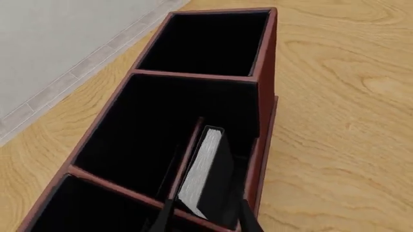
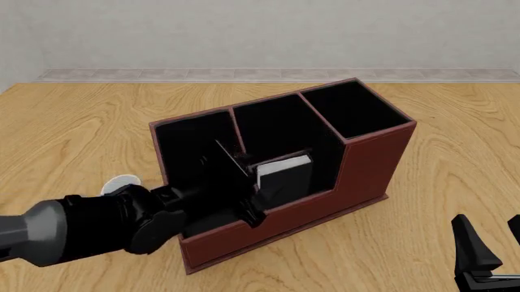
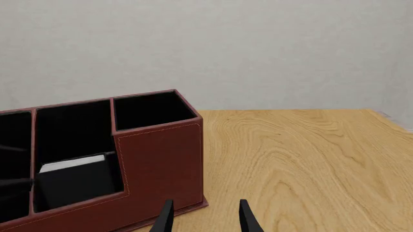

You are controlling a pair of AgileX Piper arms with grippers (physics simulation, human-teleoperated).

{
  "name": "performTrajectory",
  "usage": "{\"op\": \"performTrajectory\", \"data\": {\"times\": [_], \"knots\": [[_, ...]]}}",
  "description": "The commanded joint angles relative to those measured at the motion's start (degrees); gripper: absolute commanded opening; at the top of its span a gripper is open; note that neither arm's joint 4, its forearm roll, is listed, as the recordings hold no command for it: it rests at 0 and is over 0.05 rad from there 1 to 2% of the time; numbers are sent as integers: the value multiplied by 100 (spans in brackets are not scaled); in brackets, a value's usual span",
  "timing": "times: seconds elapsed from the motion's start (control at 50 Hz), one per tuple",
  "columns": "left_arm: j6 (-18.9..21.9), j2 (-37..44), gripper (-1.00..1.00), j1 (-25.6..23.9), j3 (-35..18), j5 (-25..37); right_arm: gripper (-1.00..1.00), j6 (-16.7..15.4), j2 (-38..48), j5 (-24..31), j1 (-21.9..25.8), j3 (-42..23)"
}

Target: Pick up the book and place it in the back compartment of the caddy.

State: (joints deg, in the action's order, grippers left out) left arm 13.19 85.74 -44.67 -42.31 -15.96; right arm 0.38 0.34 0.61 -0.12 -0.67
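The caddy (image 2: 374, 164) is a large reddish-brown organiser with a black interior, standing mid-table. The book (image 2: 286, 179), black-covered with white page edges, stands on edge in the front compartment (image 2: 323, 171), between the low divider and the cut-down outer wall. My left gripper (image 2: 243, 185) reaches into that pocket from the left. In the left wrist view its fingers (image 1: 248, 220) straddle the book (image 1: 205, 166) with a small gap on each side, so it is open. The right gripper (image 3: 203, 217) hangs open and empty near the caddy's (image 3: 161, 159) front corner.
The caddy's two deep end bins (image 1: 206, 43) hold nothing I can see. A small white object (image 2: 122, 181) peeks out behind my left arm. A grey wall (image 2: 260, 30) runs along the table's far side. Bare wood (image 2: 455, 182) lies to the caddy's right.
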Motion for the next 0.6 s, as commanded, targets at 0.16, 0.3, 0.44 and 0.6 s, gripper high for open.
{"op": "performTrajectory", "data": {"times": [0.16, 0.3, 0.44, 0.6], "knots": [[-114, -1520, 100, 209, 1177, -227, 100, 1, 1, 0, 0, 0], [-104, -2272, 100, 287, 1743, -139, 100, 0, 0, 0, 1, 0], [-296, -3128, 100, 550, 2119, 185, 100, 0, 0, 0, 0, 0], [-501, -4263, 100, 1031, 2636, 713, 100, 1, 0, 0, 0, 0]]}}
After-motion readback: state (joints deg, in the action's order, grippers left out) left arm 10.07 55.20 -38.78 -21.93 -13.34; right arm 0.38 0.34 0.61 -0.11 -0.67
